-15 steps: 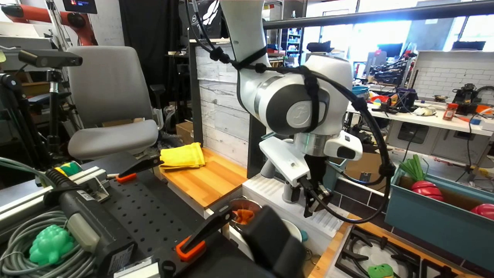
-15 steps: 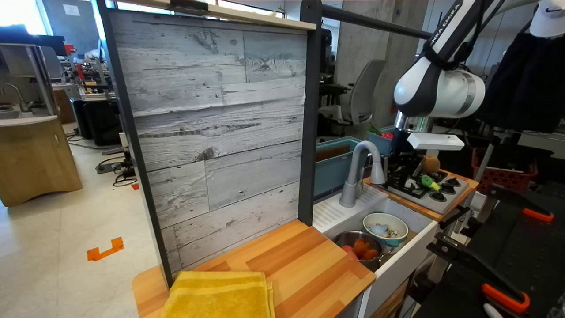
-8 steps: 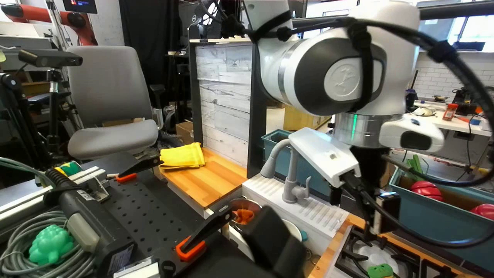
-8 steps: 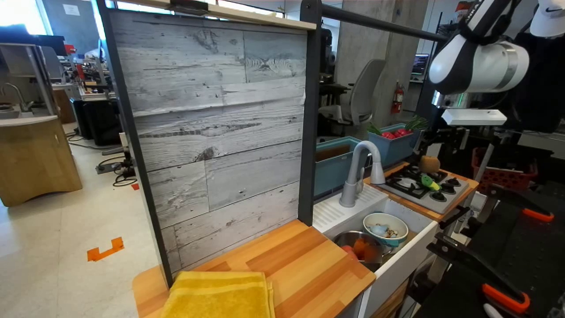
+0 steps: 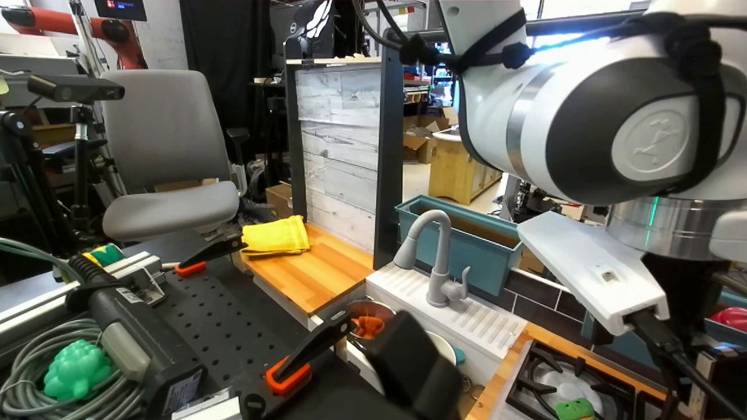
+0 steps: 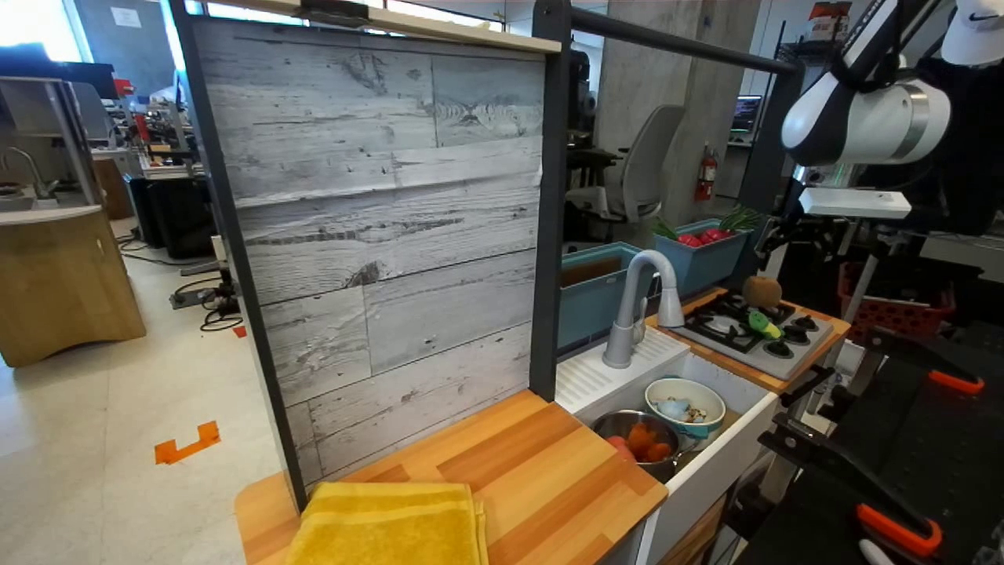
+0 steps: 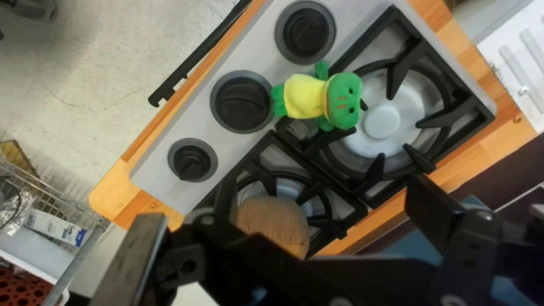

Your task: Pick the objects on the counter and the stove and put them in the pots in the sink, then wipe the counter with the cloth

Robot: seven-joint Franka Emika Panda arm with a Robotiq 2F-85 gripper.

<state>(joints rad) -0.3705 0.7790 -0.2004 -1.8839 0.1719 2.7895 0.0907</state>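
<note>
1. step in hand, best guess: pick the brown thing off the stove.
2. gripper: fingers spread wide, pinching nothing. in the wrist view the brown thing shows in the gap, below; how far below is hard to judge.
3. brown thing sits over the small burner. frog lies near it, head at the big burner, feet beside the middle knob; touching or not, can't tell.
4. do it well: center brown thing between fingers, then go straight down, slow. looks round, may roll if one finger nudges it first.
5. keep the tips off the grate, snag risk; keep clear of frog.
6. grip at its widest, lift high enough to pass the faucet, carry to the sink.
7. steel pot holds orange things; white pot has small bits. frog likely next.
8. cloth folded on counter; wipe comes last.
9. writing: swoosh on cap, looks nike. round logo, probably dell. screen and packet too small to read.
</note>
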